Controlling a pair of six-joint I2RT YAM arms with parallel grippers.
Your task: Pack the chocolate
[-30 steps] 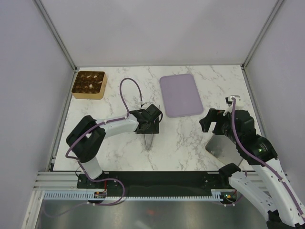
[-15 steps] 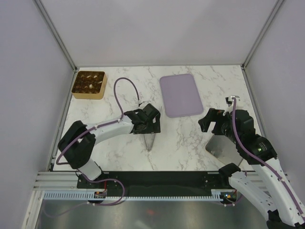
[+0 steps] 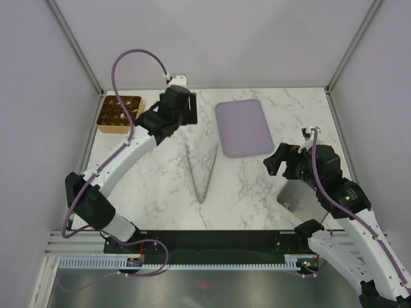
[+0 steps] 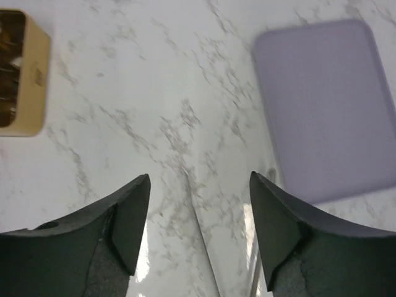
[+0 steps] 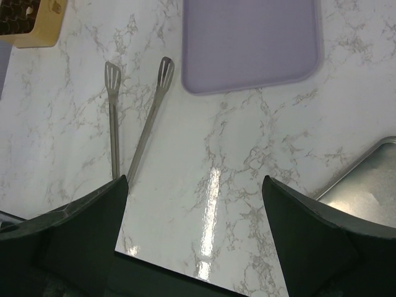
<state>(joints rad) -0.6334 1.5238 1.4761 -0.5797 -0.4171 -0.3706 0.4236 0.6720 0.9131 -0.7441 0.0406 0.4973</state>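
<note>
Overhead, the chocolate [image 3: 119, 109] in the golden-brown box [image 3: 115, 128] is too small to tell piece from piece, and the right arm [image 3: 340, 192] covers part of the metal tray [image 3: 292, 196]. The left wrist view cuts the box at its left edge. The right wrist view crops the top of the lilac tray [image 5: 247, 43], and a finger [image 5: 74, 238] of the right gripper [image 5: 195, 182] hides the joined end of the tongs [image 5: 114, 124].

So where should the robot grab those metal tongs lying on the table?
Probably on the narrow half, near the closed end, coming straight down from above. The tongs lie flat in an open V, slotted tips pointing away from the robot, so a grip straddling both arms could squeeze them there. Near the tips the gap looks too wide.
</note>
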